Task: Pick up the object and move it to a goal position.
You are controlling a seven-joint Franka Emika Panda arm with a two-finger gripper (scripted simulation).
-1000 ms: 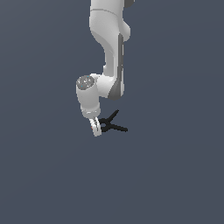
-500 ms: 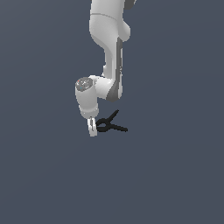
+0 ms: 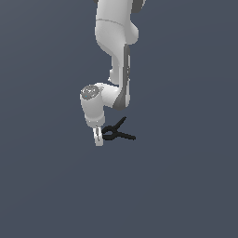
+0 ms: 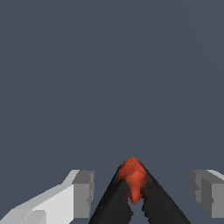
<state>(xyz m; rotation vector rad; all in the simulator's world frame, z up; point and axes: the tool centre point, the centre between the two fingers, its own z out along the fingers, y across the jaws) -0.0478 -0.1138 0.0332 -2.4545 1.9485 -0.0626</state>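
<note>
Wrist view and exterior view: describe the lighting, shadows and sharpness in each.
Exterior view: flat, even render light, no cast shadow under the small black spring clamp or the white gripper; edges fairly crisp. Wrist view: the clamp's red tip and black arms look blocky and jagged up close; grey finger pads carry simple shading, no glare.

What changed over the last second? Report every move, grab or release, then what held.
The pincer sank a little lower beside the clamp, toward the exterior view's left of it. Nothing was taken hold of or let go: in the wrist view the fingers stand apart on either side of the clamp's red tip, not touching it. The clamp lies where it lay, handles splayed toward the exterior view's right.
</note>
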